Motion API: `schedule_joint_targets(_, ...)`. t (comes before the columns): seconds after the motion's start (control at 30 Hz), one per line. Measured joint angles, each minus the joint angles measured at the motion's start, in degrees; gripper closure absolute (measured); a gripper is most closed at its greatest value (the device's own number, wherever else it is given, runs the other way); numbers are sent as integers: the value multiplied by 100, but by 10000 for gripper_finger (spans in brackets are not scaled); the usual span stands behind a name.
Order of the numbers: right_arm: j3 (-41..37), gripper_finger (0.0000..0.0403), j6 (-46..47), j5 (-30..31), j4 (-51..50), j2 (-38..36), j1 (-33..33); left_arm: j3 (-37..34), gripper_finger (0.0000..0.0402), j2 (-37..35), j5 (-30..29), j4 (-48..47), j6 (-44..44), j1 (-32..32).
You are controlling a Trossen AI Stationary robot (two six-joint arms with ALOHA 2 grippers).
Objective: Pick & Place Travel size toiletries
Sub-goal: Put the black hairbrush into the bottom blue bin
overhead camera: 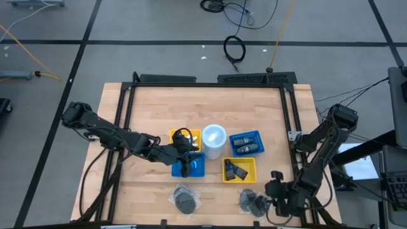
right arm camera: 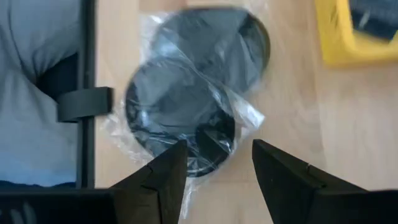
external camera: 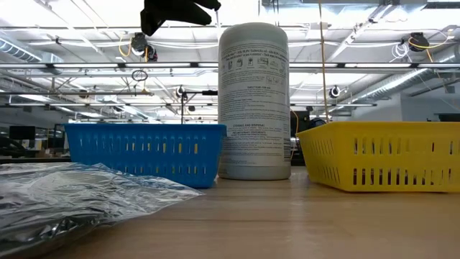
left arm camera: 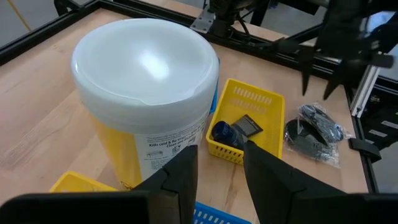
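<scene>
— Where are the arms?

— The left gripper (overhead camera: 185,166) hangs over the blue basket (overhead camera: 196,166) at the middle of the tabletop (overhead camera: 159,108), right beside the big white tub (overhead camera: 213,141). The right gripper (overhead camera: 278,191) is near the tabletop's front right corner, just beside a clear-wrapped pack of dark round pieces (overhead camera: 254,203).

— Is either one holding anything?

— No. In the left wrist view the left fingers (left arm camera: 180,177) stand slightly apart with nothing between them. In the right wrist view the right fingers (right arm camera: 165,174) are spread wider, directly above that wrapped pack (right arm camera: 189,106), and empty; I cannot tell whether the tips touch the wrap.

— And the toiletries?

— Two wrapped packs of dark round pieces lie along the front edge: the one under the right gripper, and a second pack (overhead camera: 186,200) to its left, in front of the blue basket. The yellow basket (overhead camera: 248,175) in front of the tub holds a couple of dark little packs (overhead camera: 237,169); the left wrist view shows a dark flat one and a blue rounded piece (left arm camera: 222,131) inside. A second blue basket (overhead camera: 257,135) to the tub's right holds dark small tubes (overhead camera: 245,145). Another yellow basket (overhead camera: 194,135) sits to the tub's left, partly covered by the left arm.

— What does the low camera catch?

— Crinkled clear wrap (external camera: 79,194) up close, with the tub (external camera: 254,101) standing upright between a blue basket (external camera: 144,152) and a yellow one (external camera: 384,155).
</scene>
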Motion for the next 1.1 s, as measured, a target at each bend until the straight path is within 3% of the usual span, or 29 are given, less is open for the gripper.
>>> schedule_joint_targets(0.37, -966, 215, 372, -368, 1313, 2, -248, 0, 273, 0, -2, 2, 0, 0)
schedule_joint_targets(0.6, -1495, 225, 367, -417, 2474, -1, -399, 0, 273, 0, -4, 2, 2, 1)
schedule_joint_targets(0.73, -1600, 240, 368, -435, 2602, -11, -475, 0, 273, 0, -4, 2, 2, 0)
schedule_joint_targets(0.87, -1616, 276, 231, -533, 2579, -11, -489, 0, 273, 0, -7, 2, 2, 0)
schedule_joint_targets(1.03, -1622, 373, -164, -609, 2531, -3, -511, 0, 273, 0, -47, 2, 9, 1)
schedule_joint_targets(1.1, -1625, 394, -353, -643, 2529, -2, -533, 0, 273, 0, -94, 2, 7, -1)
